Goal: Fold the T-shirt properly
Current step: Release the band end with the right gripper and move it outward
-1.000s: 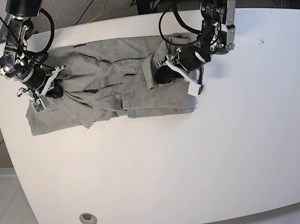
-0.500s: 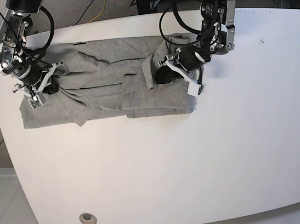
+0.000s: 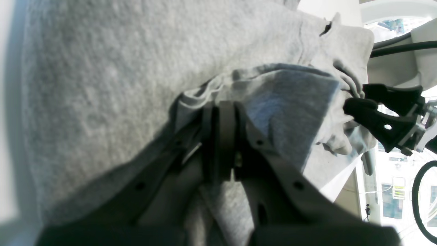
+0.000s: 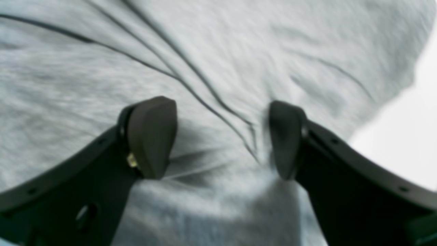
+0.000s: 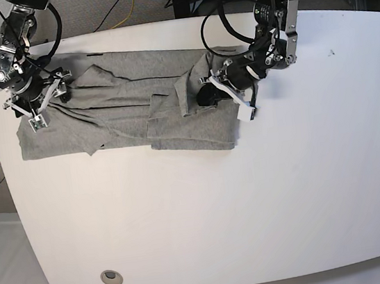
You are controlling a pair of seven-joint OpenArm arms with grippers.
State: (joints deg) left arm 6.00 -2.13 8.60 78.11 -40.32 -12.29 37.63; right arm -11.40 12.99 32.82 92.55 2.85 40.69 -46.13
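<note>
Counter (image 5: pixel 206 210) space nearest the camera in the base view is bare white; farther back the T-shirt (image 5: pixel 122 102) lies as a long, rumpled band along the far half, spread sideways and not yet squared. Its near edge is uneven, with a doubled flap hanging lower at the middle and creases running through the body. By my judgement the folding is at an early-to-middle stage: the cloth looks doubled over lengthwise, but no neat rectangle exists, and the sleeves and ends remain to be brought in and flattened.

At one end of the band the right tool (image 5: pixel 40 109) sits over the shirt's end. In the right wrist view its fingers (image 4: pixel 152 136) stand spread wide apart with grey cloth lying loose between and beneath them, so nothing is pinched there.

At the other end the left tool (image 5: pixel 213 91) is down on the bunched cloth. In the left wrist view its fingers (image 3: pixel 222 136) are pressed together on a raised fold of the shirt, holding that fold up off the layer beneath. That end is the most crumpled and will need smoothing.
</note>
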